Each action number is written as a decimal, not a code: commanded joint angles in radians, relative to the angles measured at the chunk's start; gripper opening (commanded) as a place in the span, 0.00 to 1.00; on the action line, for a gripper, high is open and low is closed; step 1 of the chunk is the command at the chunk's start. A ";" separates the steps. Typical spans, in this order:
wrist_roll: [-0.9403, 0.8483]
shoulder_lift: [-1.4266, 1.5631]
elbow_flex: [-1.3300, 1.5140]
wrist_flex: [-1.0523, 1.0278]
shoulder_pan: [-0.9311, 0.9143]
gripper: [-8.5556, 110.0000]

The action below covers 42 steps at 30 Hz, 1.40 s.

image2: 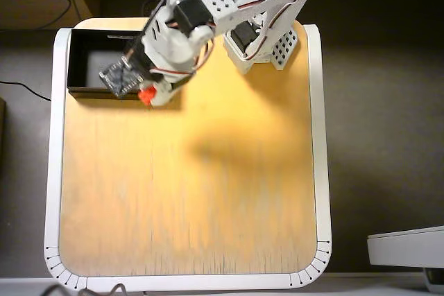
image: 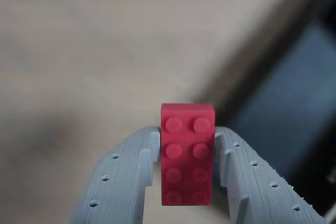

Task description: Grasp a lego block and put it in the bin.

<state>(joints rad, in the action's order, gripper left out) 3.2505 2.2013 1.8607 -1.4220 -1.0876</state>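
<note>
Grey 3D-printed gripper [image: 186, 150] clamps the small red studded plastic lego block [image: 187, 153], carried above the wooden table [image2: 187, 192] just beside the shallow black rectangular bin [image2: 87, 64]. Best to clear the near wall fully before releasing, keeping the squeeze firm.

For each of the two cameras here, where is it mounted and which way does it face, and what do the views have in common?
Wrist view: rides on the arm, looking along the gripper at the lego block held between its grey fingers, blurred table and bin beyond.
Overhead view: fixed above, looking straight down on the table; part of the white arm shows.
Shared: gripper, lego block, bin.
</note>
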 commanded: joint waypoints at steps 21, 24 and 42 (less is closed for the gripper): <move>0.144 -0.347 -0.017 0.298 -0.287 0.08; 0.164 -0.354 -0.012 0.298 -0.296 0.08; 0.304 -0.351 0.169 0.454 -0.374 0.08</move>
<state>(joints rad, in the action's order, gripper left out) 3.5389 1.8362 2.0264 -1.0400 -1.4419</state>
